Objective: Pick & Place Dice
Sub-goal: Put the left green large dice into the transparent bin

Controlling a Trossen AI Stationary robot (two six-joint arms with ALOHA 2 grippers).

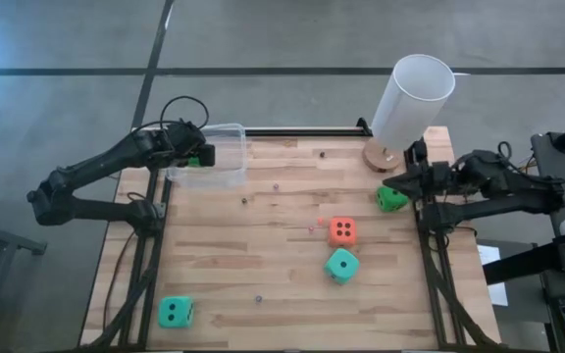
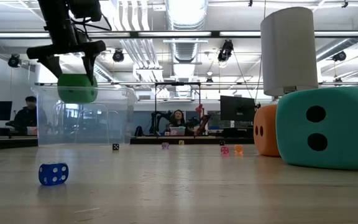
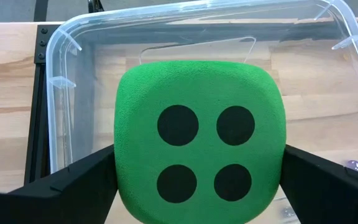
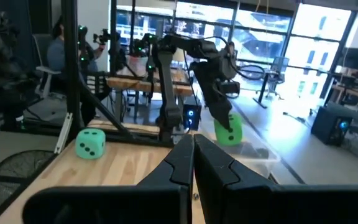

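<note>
the left gripper [image 2: 74,62] hangs above the clear plastic tub [image 1: 214,157] at the table's far left corner, its fingers spread wide around a bright green die [image 3: 201,142] that sits between them, the four-pip face toward the wrist camera. the right gripper [image 4: 193,163] is raised high at the right edge of the wooden table [image 1: 263,255], fingers pressed together and holding nothing, well above another green die [image 1: 391,199]. an orange die [image 1: 341,231] and a teal die [image 1: 341,265] lie near each other mid-table, and a green die [image 1: 175,313] sits at the near left corner. a tall white cylinder [image 1: 412,98] stands at the far right.
</note>
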